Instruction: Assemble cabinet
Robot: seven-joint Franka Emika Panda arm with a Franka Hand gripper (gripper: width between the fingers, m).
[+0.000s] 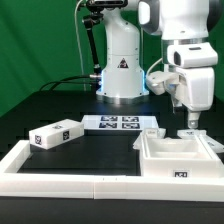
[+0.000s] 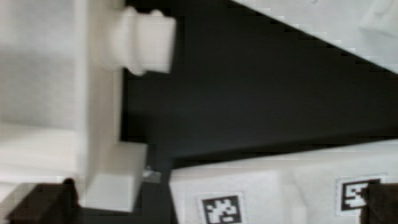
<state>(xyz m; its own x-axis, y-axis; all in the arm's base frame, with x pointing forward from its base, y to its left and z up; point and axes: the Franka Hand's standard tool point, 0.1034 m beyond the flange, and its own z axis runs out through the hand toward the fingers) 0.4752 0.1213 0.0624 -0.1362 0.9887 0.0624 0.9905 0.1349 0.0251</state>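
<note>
The cabinet (image 1: 172,158), a white open box with a small tag on its front, sits on the black table at the exterior view's right. My gripper (image 1: 190,124) hangs behind its far right wall, fingers pointing down. In the wrist view a white cabinet panel (image 2: 54,90) with a round knob (image 2: 139,40) fills one side, and a tagged white surface (image 2: 267,198) lies below. One dark finger (image 2: 39,205) shows at the frame's edge beside the panel's wall; the other is at the opposite bottom corner. The jaws stand wide apart and hold nothing.
A small white tagged block (image 1: 55,135) lies at the exterior view's left. The marker board (image 1: 120,123) lies in front of the robot base (image 1: 122,70). Low white border rails (image 1: 60,182) run along the table's front and left.
</note>
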